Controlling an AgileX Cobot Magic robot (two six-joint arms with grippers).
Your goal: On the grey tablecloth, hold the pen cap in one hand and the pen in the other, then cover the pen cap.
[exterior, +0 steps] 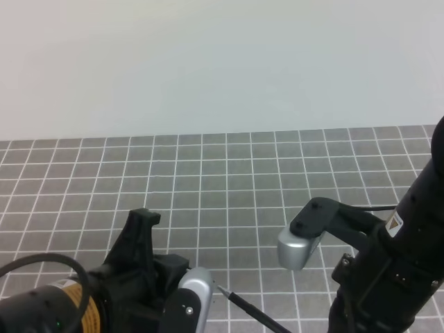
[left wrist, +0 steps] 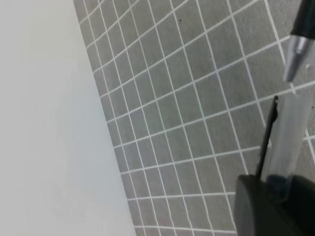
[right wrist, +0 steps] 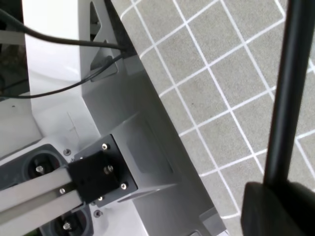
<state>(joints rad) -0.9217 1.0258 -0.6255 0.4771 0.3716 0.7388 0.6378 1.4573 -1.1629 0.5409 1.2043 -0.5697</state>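
The left gripper (left wrist: 275, 196) has its jaws closed on the pen cap (left wrist: 285, 142), open end pointing away so the pen can enter. The right gripper (right wrist: 278, 206) has its jaws closed on the pen (right wrist: 288, 93), which is held above the grey tablecloth (exterior: 229, 187) with its silvery tip aimed at the cap. In the left wrist view the tip sits just beyond the cap's mouth, apart from it and slightly off its line, so I judge capping not yet done. Count: 1 pen, 1 cap, 2 grippers, 1 cloth
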